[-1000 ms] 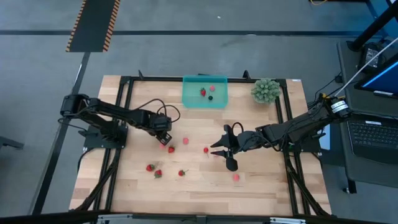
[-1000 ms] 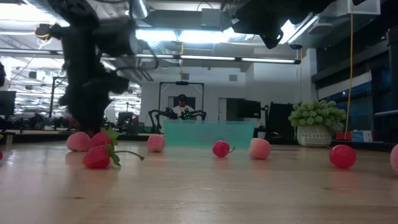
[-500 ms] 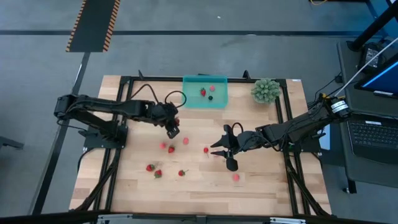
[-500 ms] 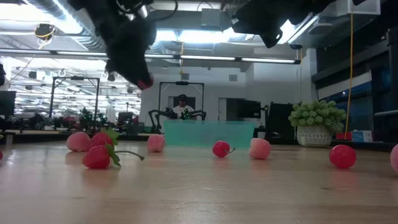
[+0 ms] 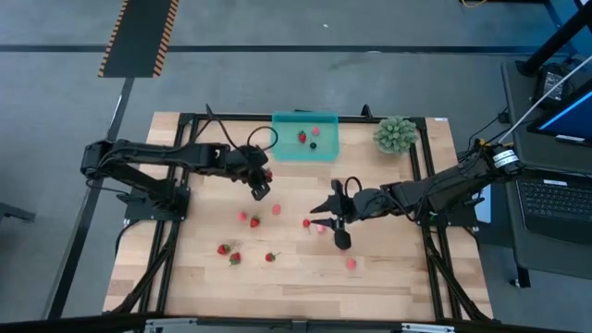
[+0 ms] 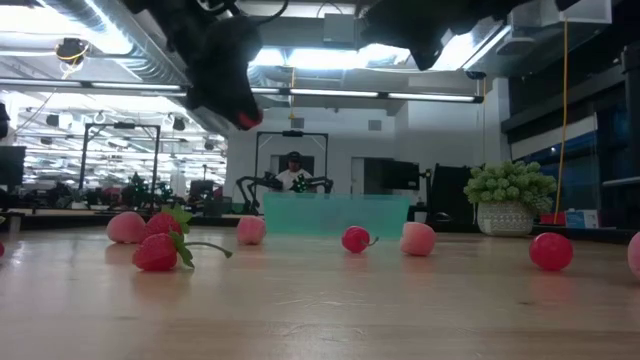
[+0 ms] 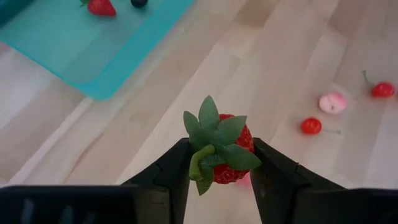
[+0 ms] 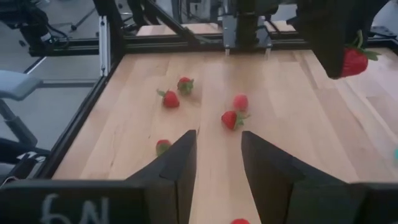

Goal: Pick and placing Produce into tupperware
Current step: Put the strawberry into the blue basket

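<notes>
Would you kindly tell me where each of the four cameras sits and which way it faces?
High view: overhead, facing straight down on the table; both arms show.
Low view: at tabletop height, facing level across the wood to the tupperware; both arms hang in from above.
Left wrist view: on the left arm, facing past the left gripper, shut on a strawberry.
Right wrist view: on the right arm, facing past the open right gripper over scattered produce.
Shared: both wrist views show the held strawberry.

From my remote station: the pale wooden-slat table carries a translucent teal rectangular plastic container, scattered small red and pink berries and a spiky green plant ball.
</notes>
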Robot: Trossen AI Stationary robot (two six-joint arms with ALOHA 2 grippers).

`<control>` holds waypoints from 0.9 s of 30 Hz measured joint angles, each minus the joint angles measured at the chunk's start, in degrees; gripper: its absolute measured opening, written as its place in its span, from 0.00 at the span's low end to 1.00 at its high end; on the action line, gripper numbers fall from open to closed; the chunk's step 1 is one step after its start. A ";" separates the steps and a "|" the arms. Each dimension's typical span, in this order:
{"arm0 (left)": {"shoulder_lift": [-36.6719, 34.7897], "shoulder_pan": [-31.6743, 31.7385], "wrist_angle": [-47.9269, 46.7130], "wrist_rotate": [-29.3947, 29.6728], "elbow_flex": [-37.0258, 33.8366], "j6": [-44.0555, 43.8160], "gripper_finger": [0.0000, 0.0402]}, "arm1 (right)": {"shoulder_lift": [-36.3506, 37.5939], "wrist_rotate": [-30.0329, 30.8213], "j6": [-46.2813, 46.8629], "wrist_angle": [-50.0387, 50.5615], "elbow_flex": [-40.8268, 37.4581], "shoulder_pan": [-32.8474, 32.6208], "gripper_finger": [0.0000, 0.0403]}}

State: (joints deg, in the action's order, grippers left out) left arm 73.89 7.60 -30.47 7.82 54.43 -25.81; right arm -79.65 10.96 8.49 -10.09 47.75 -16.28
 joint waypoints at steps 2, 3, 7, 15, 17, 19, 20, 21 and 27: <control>0.00 1.77 1.38 -1.60 0.00 0.49 0.33 | 0.02 0.00 0.12 0.09 0.00 0.43 0.32; 0.00 2.75 1.93 -2.24 0.00 0.96 0.33 | 0.02 0.00 0.15 0.08 0.00 0.59 0.32; 0.00 7.06 5.07 -3.18 0.00 2.98 0.32 | 0.02 0.02 0.26 0.03 0.00 1.44 0.32; 6.78 15.17 5.62 -9.10 7.37 8.01 0.32 | 0.02 0.13 0.42 -1.05 0.00 3.06 0.32; 10.29 16.74 5.08 -10.53 10.52 9.59 0.32 | 0.02 0.13 0.42 -1.20 0.00 3.42 0.32; 13.89 18.36 3.46 -11.74 13.86 10.77 0.32 | 0.02 0.13 1.14 -1.25 0.00 3.75 0.32; 15.78 19.09 3.16 -12.05 15.58 11.55 0.32 | 0.02 0.13 1.76 -1.25 0.00 3.81 0.32; 17.57 19.79 1.97 -12.05 17.12 12.26 0.32 | 0.02 0.13 1.91 -1.25 0.00 3.81 0.32; 27.74 23.25 -1.61 -12.48 23.63 14.51 0.32 | 0.02 0.12 1.93 -1.17 0.00 3.79 0.32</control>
State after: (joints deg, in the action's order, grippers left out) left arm 101.63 30.85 -32.08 -4.67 78.07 -11.31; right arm -79.64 11.08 10.42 -11.26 47.75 -12.49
